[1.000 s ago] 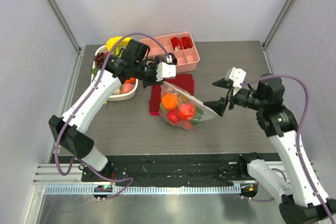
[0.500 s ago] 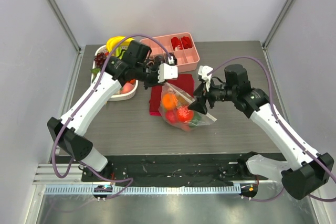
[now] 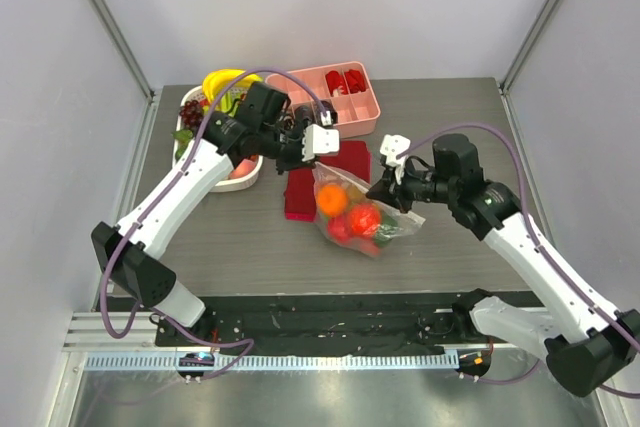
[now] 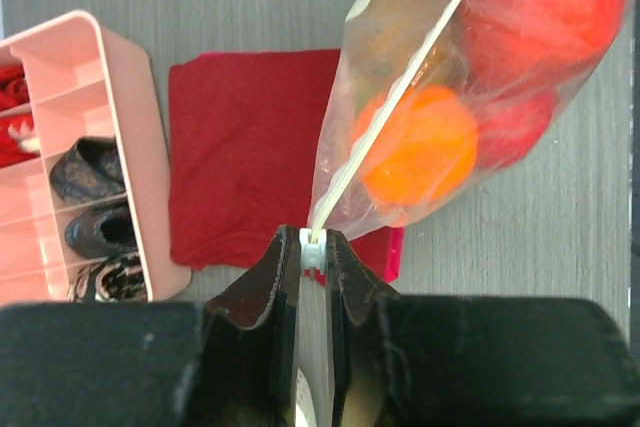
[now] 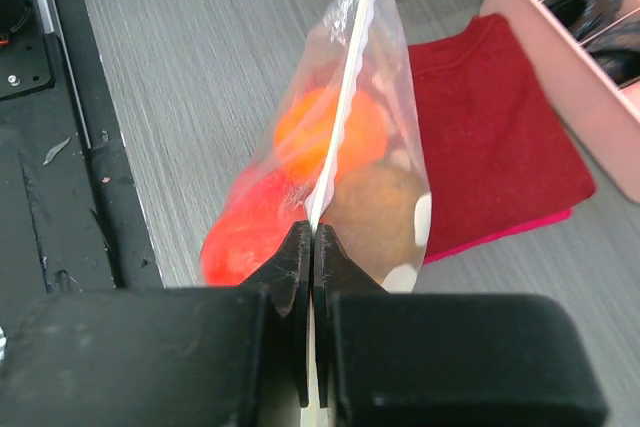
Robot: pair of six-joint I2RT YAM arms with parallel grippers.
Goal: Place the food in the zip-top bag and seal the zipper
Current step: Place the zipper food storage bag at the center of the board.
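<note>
The zip-top bag (image 3: 368, 215) hangs stretched between both grippers well above the table, its mouth edge taut. Inside lie the food pieces: an orange fruit (image 3: 332, 199), a red one (image 3: 365, 217) and a green one (image 3: 388, 233). My left gripper (image 3: 318, 154) is shut on the white end piece of the zipper (image 4: 400, 97) at the bag's far corner. My right gripper (image 3: 386, 190) is shut on the same zipper strip (image 5: 345, 97) partway along, with the orange fruit (image 5: 330, 127), a brownish one (image 5: 375, 212) and a red one (image 5: 250, 237) just beyond its tips.
A dark red cloth (image 3: 300, 192) lies under and behind the bag. The pink divided tray (image 3: 362, 119) stands at the back. A white basket (image 3: 250, 177) with more fruit, a yellow banana (image 3: 222, 80) and dark grapes (image 3: 190, 109) sits at the back left.
My right arm swung left from open air to the bag and closed on its zipper edge. The bag shifted slightly right and now hangs taut. The left gripper kept its hold.
</note>
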